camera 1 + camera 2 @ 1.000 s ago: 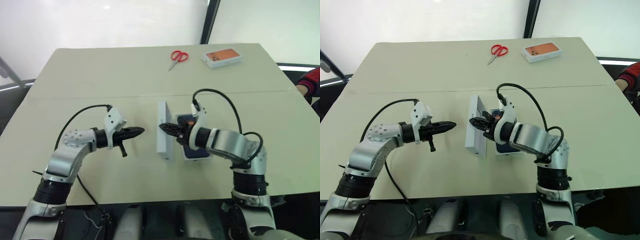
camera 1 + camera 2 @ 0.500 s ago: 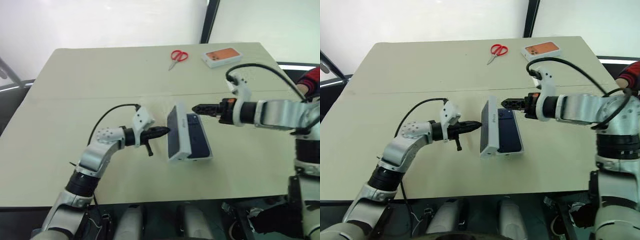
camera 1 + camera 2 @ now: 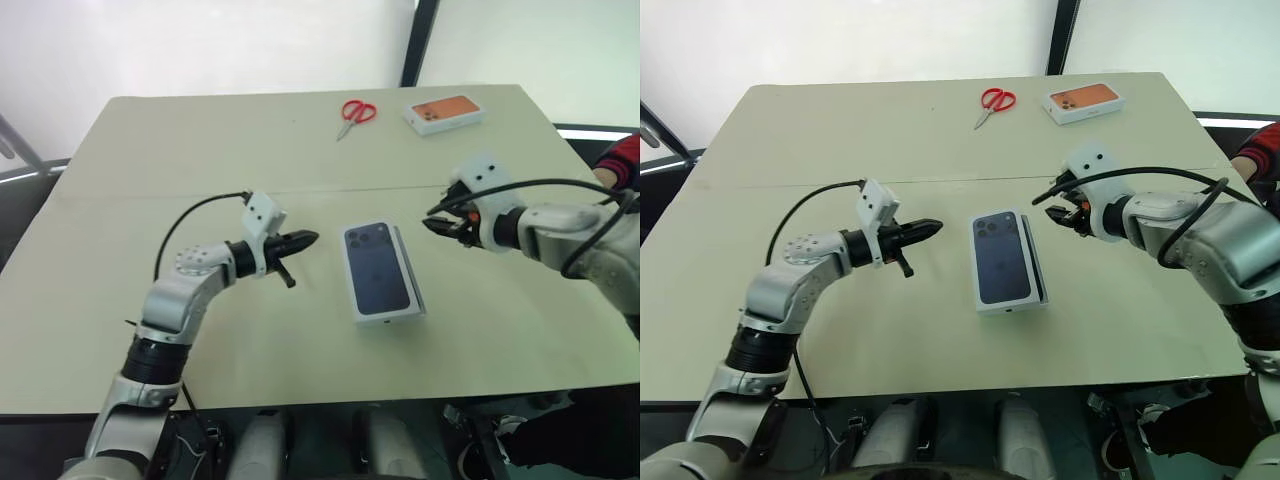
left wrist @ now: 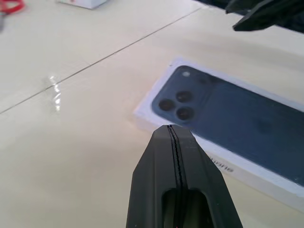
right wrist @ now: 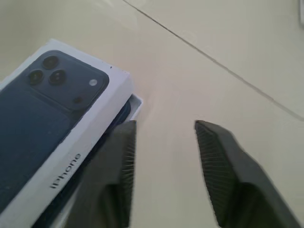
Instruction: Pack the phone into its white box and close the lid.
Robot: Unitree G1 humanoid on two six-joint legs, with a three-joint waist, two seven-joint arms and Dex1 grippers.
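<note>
Left gripper (image 3: pixel 310 239) is seen with its fingers pressed together, nothing held, tip aimed toward the lid (image 3: pixel 378 268) and moving just short of its camera-print corner, no contact. Right gripper (image 3: pixel 432 222) is seen with its fingers apart in the right wrist view, a clear gap between the pads (image 5: pixel 124 156), nothing between them; it hangs off the opposite side of the lid, near but apart.

The lid is lying flat on the surface (image 3: pixel 200 150), dark blue phone print up, between the two grippers. Long axis is run roughly away from the robot, so each gripper faces a long side. The white box (image 5: pixel 135 103) is visible as a thin white rim poking out from under the lid on the right gripper's side, so the lid is judged to be sitting skewed, not fully seated. The phone is not visible as such; a dark edge is seen under the lid in the right wrist view, and whether that is the phone cannot be told.

Left gripper is judged slightly nearer to the lid. Next move is judged to be a nudge or press: lid squared over the box from the long sides, then pushed down. Risk: a side push with the closed left tip may slide the whole stack instead of aligning it.

Scissors (image 3: pixel 356 113) and an orange-topped box (image 3: pixel 445 113) are left far beyond both grippers, out of play.
</note>
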